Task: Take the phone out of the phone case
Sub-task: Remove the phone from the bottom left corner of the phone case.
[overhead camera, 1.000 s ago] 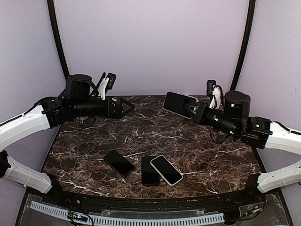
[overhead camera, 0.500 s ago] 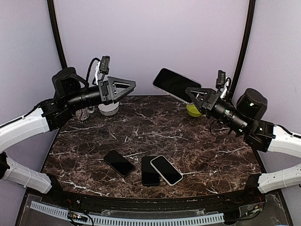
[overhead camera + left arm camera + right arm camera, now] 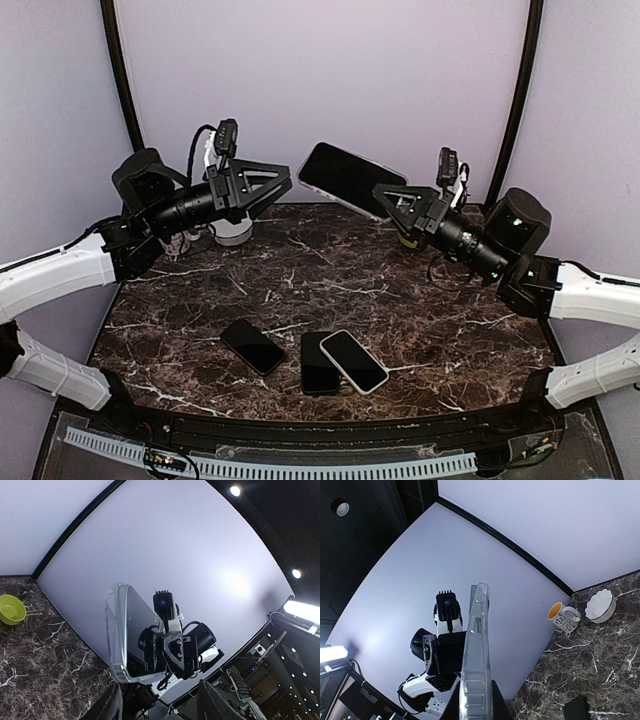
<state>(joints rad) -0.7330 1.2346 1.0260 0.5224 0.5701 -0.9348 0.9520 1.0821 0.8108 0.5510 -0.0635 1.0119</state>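
Note:
A phone in a clear case (image 3: 343, 178) is held up in the air above the far middle of the table. My right gripper (image 3: 390, 198) is shut on its right end. In the right wrist view the case (image 3: 476, 650) stands edge-on between the fingers (image 3: 496, 704). My left gripper (image 3: 278, 185) is open and empty, level with the phone and just left of it, not touching. In the left wrist view the cased phone (image 3: 127, 630) faces me, with my open left gripper (image 3: 159, 687) below it.
Two black phones (image 3: 252, 346) (image 3: 318, 362) and a white-edged phone (image 3: 353, 361) lie on the marble table (image 3: 450, 330) near the front. A white bowl (image 3: 230, 232) and a mug (image 3: 562, 616) stand at the back left, a green bowl (image 3: 11, 609) at the back right.
The right arm has raised the cased phone higher and carried it left. The left arm has risen and turned its open gripper toward the phone.

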